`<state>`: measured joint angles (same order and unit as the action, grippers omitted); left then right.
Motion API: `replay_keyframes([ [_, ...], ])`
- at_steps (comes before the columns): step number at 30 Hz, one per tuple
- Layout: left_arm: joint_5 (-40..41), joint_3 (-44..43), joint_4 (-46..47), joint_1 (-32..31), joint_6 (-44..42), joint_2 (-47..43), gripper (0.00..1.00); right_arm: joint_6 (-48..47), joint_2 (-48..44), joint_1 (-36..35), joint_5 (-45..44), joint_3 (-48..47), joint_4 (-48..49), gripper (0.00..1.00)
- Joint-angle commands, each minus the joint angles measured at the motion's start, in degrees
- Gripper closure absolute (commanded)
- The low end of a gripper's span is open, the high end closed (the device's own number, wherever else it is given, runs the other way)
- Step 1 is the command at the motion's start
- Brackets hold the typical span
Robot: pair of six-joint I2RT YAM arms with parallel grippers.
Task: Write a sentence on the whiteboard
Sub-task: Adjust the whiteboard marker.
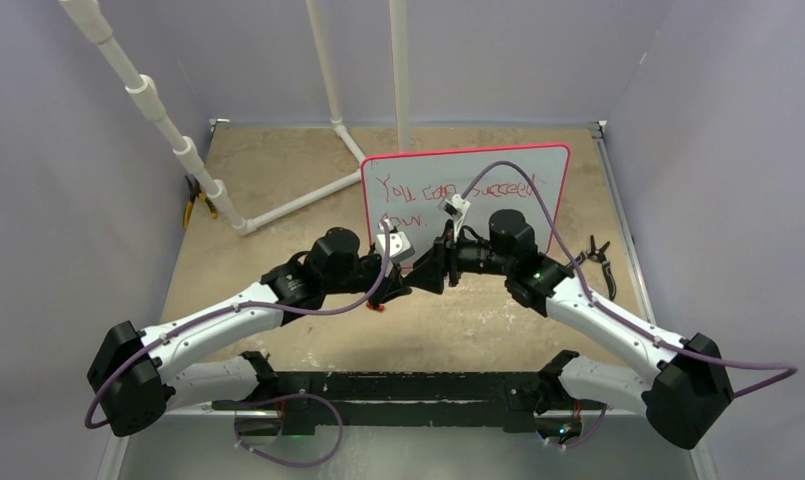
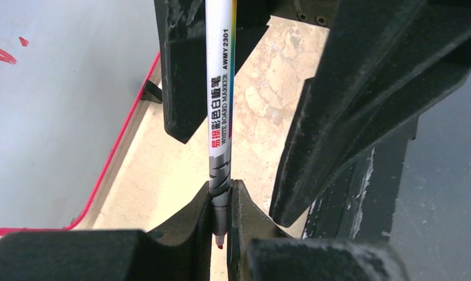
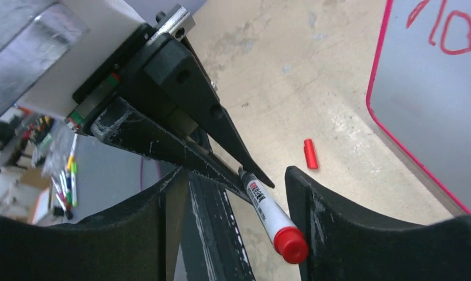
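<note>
Handing the marker (image 2: 220, 117) from one arm to the other, to judge by the two grips. Pinched just above its red nib by the left gripper (image 2: 221, 190), jaws narrow and tight on the barrel, nib pointing down over the table (image 2: 162, 164). Straddled at its red rear end by the right gripper (image 3: 236, 175), jaws wide, clear of the barrel on both sides, gripping nothing.

Standing at the far middle of the table, just beyond both wrists: the whiteboard (image 1: 408, 165), with the sentence (image 1: 418, 190) in red across its upper part, reading roughly "You can succeed now." Looks complete as writing goes, so probably tidying up.

Lying loose on the table near the board's lower edge: a small red cap (image 3: 309, 153).

Calls next for closing the right gripper on the marker and letting go with the left, then likely fetching that cap. Awkward, though, with so little nib showing below the left fingers.
</note>
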<state>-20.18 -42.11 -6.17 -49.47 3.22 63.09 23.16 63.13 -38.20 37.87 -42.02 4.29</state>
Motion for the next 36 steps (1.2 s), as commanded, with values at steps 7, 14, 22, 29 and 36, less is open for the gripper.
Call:
replay_keyframes([
  [7,-0.39,5.55,15.09,0.15,15.81,-1.67,1.00,17.34,-5.35,-0.04,-11.70,10.29,22.70,0.51],
  [14,-0.09,9.72,20.72,0.14,20.20,-1.63,1.00,19.97,-4.67,-0.02,-11.66,13.23,29.14,0.66],
  [22,0.62,9.76,19.74,0.17,21.41,-0.64,1.00,18.64,-2.83,-0.04,-11.26,13.13,28.96,1.00],
  [29,9.00,9.99,13.23,0.16,24.70,-2.88,0.63,13.57,-6.39,-0.03,-20.66,9.56,20.50,1.00],
  [36,11.67,7.98,-0.26,0.10,24.80,-0.43,0.47,6.48,-14.38,-0.03,-31.61,7.62,11.57,1.00],
])
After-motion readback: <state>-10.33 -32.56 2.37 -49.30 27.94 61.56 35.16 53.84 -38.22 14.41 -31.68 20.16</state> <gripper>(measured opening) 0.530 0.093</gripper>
